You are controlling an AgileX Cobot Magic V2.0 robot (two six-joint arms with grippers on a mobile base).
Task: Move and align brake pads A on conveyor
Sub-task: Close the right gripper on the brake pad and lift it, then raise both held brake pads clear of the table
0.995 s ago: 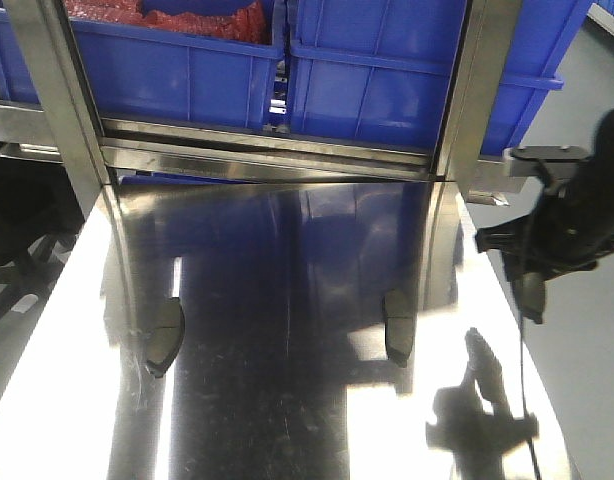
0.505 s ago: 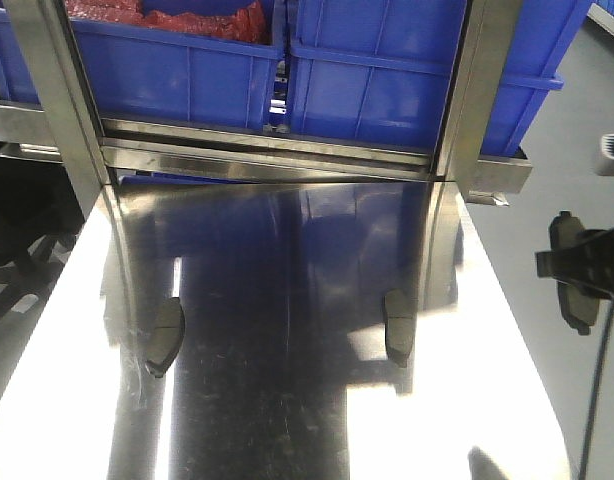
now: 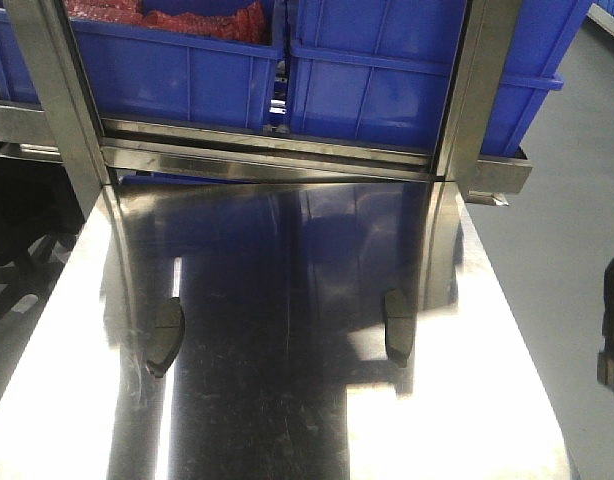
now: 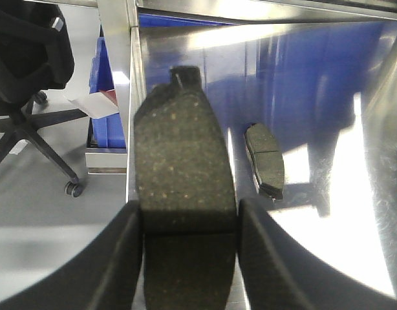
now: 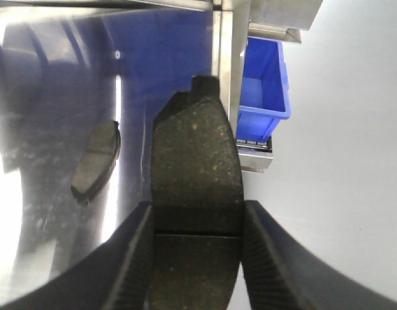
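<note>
On the shiny steel table (image 3: pixel 287 430) lie two curved, grey-brown brake pads (image 3: pixel 166 336).

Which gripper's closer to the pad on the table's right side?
Right. The right gripper hangs past the right edge of the table, with that pad to its left. The left gripper is over the opposite edge.

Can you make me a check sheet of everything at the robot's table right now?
Surface: shiny steel table, reflective, with bright glare.
Job's things: two grey-brown curved brake pads lie apart on it, left pad, right pad; two more are held.
Clutter: nothing seen.
Grippers: left gripper shut on left-held pad; right gripper shut on right-held pad.
Cables: nothing seen.
Surroundings: blue plastic bins behind; black office chair beside.
</note>
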